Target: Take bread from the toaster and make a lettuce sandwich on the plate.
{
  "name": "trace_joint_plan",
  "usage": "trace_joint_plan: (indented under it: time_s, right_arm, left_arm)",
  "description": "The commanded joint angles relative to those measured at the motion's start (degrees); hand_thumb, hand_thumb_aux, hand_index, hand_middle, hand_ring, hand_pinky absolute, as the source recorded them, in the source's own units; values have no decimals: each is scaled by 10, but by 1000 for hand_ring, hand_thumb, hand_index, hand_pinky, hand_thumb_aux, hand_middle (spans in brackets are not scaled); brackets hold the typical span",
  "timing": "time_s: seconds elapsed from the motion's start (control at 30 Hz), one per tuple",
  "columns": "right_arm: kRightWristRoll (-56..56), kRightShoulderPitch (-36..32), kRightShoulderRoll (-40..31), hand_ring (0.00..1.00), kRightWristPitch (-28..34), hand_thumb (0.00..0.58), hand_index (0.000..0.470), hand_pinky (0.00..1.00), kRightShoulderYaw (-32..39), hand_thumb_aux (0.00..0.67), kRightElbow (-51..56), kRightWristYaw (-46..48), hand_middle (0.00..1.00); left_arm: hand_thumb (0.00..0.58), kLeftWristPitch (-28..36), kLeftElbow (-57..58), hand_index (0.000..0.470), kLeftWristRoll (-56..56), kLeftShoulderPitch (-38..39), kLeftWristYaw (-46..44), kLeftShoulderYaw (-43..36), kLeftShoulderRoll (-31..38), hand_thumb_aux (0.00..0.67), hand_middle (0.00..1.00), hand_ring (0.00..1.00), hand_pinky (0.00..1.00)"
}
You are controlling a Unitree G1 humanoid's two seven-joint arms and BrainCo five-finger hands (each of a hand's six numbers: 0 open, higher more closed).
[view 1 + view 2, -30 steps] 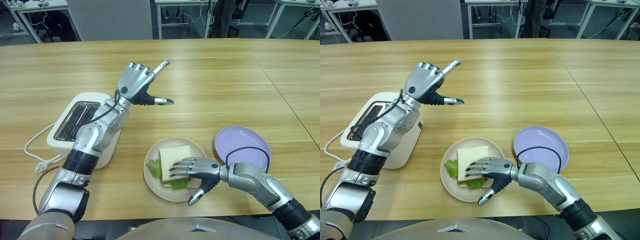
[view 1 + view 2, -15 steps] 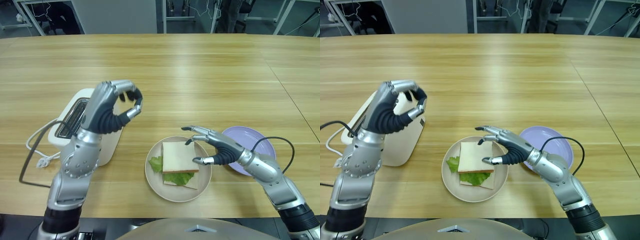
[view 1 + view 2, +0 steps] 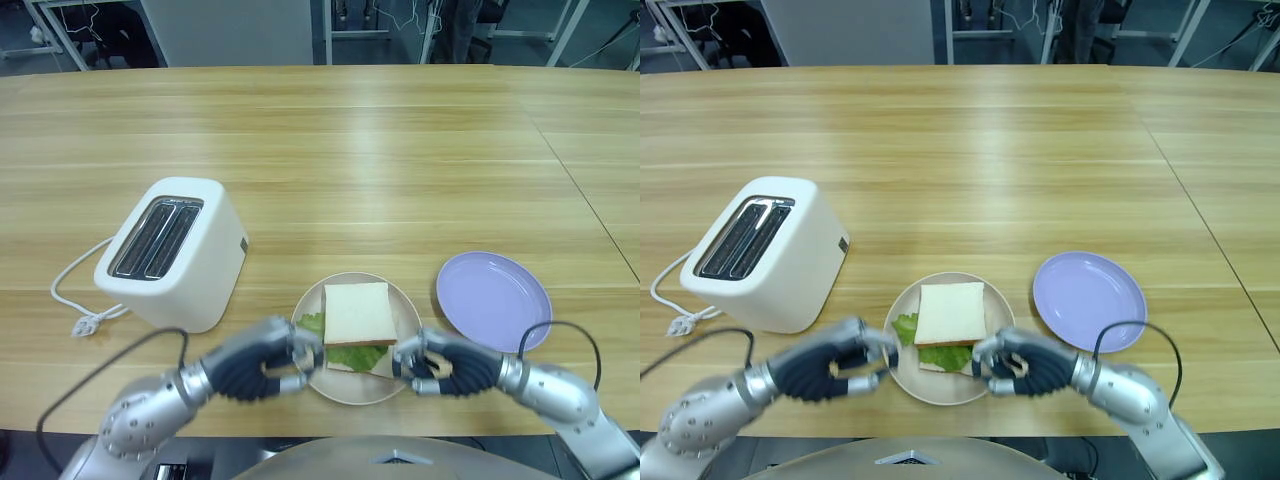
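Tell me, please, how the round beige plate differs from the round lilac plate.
The beige plate carries a white-bread sandwich with green lettuce; the lilac plate is bare. The beige plate lies between the left hand and right hand; the lilac plate lies further right. Both are round and rest flat on the wooden table.

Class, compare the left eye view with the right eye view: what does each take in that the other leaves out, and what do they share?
The left eye view reaches further left, with a wider strip of table beside the toaster. The right eye view reaches further right, with more table beyond the purple plate. Both share the toaster with its cord, the sandwich with lettuce on the beige plate, the purple plate, and the left hand and right hand, fingers curled, flanking the beige plate.
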Motion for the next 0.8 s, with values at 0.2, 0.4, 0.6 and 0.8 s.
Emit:
trace_joint_plan:
  time_s: [0.2,0.4,0.6,0.8]
  right_arm:
    - [-77,33,-35,1000,1,580,460,1000,32,670,35,29,1000]
    - [-174,3,-1,1000,-11,580,460,1000,59,670,83,-7,1000]
    - [-244,-42,34,1000,-21,580,460,1000,79,670,128,-44,1000]
    - [-304,-108,81,1000,-22,580,460,1000,99,670,174,-85,1000]
  left_arm:
    - [580,43,52,460,136,19,-39,-79,13,670,1000,1000,1000]
    - [580,56,90,460,236,-34,-15,-117,-22,670,1000,1000,1000]
    - [580,52,142,460,325,-108,37,-128,-56,670,1000,1000,1000]
    - [580,44,212,460,392,-175,72,-157,-83,670,1000,1000,1000]
